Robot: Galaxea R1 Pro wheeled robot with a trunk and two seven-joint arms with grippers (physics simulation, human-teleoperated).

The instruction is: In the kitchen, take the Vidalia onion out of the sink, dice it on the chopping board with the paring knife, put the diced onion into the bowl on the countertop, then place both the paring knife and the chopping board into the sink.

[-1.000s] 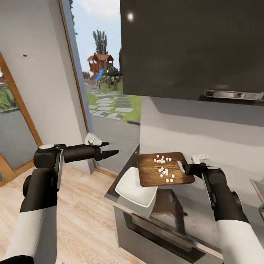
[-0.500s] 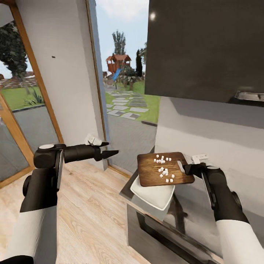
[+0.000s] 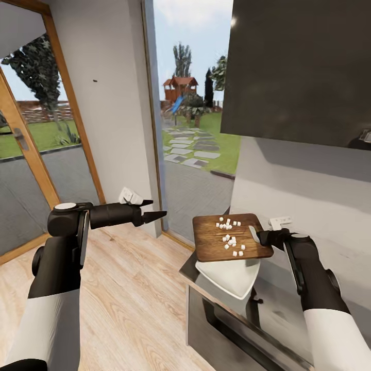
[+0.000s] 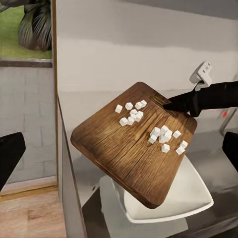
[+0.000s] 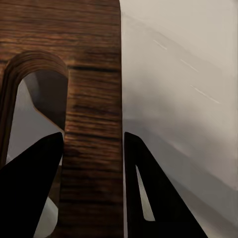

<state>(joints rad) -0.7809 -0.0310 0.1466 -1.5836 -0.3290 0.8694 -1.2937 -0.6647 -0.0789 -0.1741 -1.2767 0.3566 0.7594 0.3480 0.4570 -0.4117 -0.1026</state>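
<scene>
— Our right hand (image 3: 259, 236) grips the chopping board (image 3: 229, 238) by the strip beside its slot, holding it in the air just above the bowl (image 3: 233, 277), which sits at the end of the surface (image 3: 191, 268).

— And the onion dice (image 3: 230, 240) lie loose on top. If we tip the board too sharply, they could scatter past the bowl's rim.

— Our left hand (image 3: 152, 208) hangs released, well away from the bowl, so nothing steadies the board if that narrow grip slips.

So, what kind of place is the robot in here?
Most likely a home kitchen beside a glass door to a garden. A metal countertop carries a white bowl, a dark wall cabinet hangs above, and the right gripper holds a chopping board with diced onion.
</scene>
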